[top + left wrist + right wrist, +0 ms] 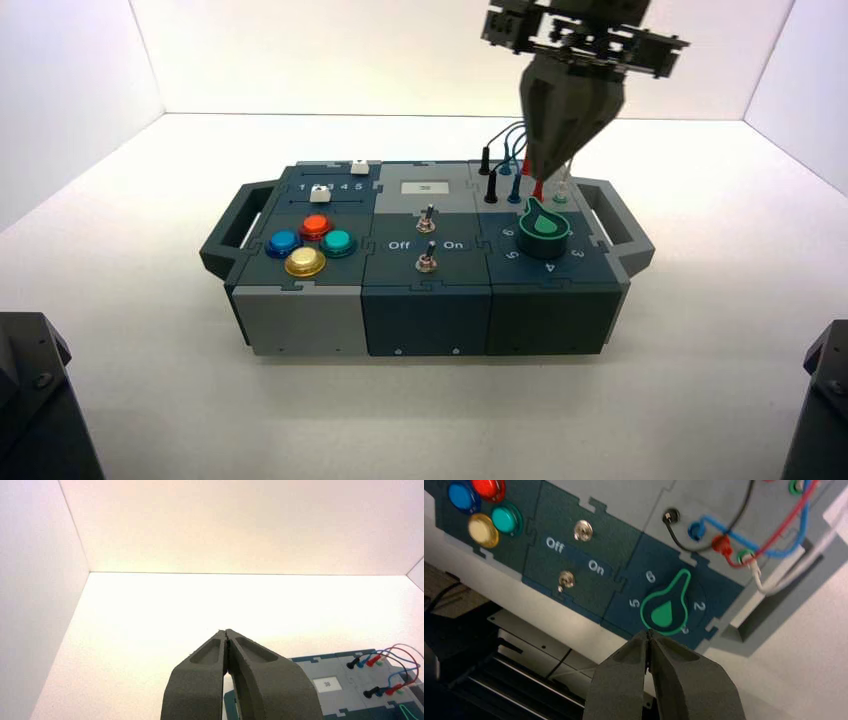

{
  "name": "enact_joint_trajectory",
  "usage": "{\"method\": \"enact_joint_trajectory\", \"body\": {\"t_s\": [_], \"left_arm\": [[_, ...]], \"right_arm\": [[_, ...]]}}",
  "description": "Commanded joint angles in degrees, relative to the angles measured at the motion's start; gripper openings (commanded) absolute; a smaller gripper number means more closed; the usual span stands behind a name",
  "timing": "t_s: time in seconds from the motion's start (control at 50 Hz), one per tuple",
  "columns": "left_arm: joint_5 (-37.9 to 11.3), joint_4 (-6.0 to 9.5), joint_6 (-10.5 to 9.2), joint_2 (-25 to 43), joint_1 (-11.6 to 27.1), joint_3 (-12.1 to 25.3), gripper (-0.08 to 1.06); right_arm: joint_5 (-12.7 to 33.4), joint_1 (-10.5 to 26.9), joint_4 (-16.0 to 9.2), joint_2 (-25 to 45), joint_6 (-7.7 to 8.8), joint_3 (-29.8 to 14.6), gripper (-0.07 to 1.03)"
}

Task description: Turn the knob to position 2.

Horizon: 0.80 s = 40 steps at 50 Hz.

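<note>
Knob (pixel 663 612), dark green with a mint-green top: on the near right-hand panel of the box (pixel 425 321), with pointer tip (pixel 684 575) between the 6 (pixel 650 576) and the 2 (pixel 699 606). Right gripper (pixel 649 632): above the right-hand part of the box, fingers pressed together, apart from the knob and holding nothing. Left gripper (pixel 226 632): idle, off to the left, fingers likewise together.

Judged step: approach and grip. Spread the right fingers before descent; centre over the knob, one finger to each flank of the pointer. Keep clear of the wires (pixel 515 140) just behind. Lower straight, close firmly without pressing down, then rotate clockwise as seen from above. Stop with the tip on 2; avoid overshoot towards 3. Open fully before lifting, to prevent dragging the setting.
</note>
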<state>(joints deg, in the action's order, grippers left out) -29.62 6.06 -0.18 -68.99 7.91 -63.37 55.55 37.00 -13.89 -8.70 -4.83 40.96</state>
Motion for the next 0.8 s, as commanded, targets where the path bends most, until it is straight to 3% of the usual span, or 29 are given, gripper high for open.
{"method": "enact_joint_trajectory", "body": {"t_s": [0.02, 0.8], "left_arm": [[0.2, 0.18, 0.09, 0.6, 0.4, 1.1, -0.03], [0.2, 0.18, 0.09, 0.3, 0.5, 1.1, -0.03]], "right_arm": [[-0.3, 1.1, -0.4, 1.1, -0.18, -2.7, -0.03], [-2.1, 1.3, 1.2, 8.8, 0.44, -5.4, -0.03]]}}
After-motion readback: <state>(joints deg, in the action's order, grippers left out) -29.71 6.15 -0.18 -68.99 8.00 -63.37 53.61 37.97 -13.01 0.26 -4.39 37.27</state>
